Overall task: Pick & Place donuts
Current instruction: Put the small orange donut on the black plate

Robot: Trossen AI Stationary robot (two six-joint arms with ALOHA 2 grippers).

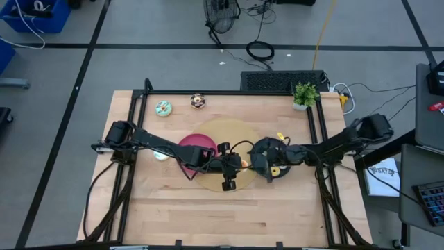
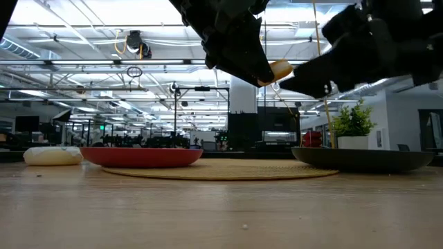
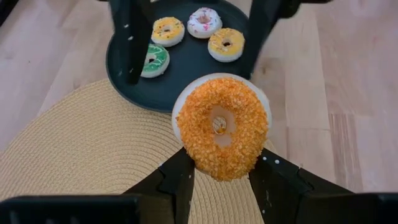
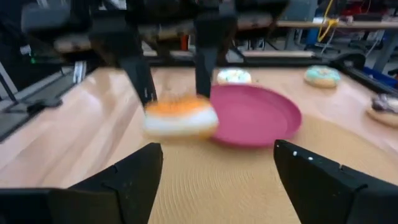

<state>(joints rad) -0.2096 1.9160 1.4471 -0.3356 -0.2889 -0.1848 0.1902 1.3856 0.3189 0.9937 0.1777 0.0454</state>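
Note:
An orange-crumbed donut (image 3: 221, 127) is held by my left gripper (image 3: 224, 165), high over the woven mat (image 1: 229, 135), between the pink plate (image 1: 194, 147) and the black plate (image 3: 186, 81). The black plate holds two yellow donuts (image 3: 226, 43), a white one (image 3: 204, 22) and a green one (image 3: 154, 60). My right gripper (image 4: 217, 180) is open and hovers at the black plate's near-left rim, facing the held donut (image 4: 180, 115). A teal donut (image 1: 164, 107) and a chocolate donut (image 1: 198, 101) lie on the table's far side. A white donut (image 2: 52, 155) lies left of the pink plate. My left gripper pinches the orange donut between its two fingers (image 3: 180, 177), which sit on opposite sides of the ring's rim (image 3: 199, 163). The fingers come slantwise from the upper left, pointing down and to the right. The donut is lifted clear (image 2: 279, 69), roughly level, with its orange top toward the wrist camera.
A small potted plant (image 1: 305, 95) stands at the table's far right corner. The black frame rails (image 1: 139, 104) run along the table's left, far and right edges. Bare wood (image 1: 229, 215) lies at the near side of the table.

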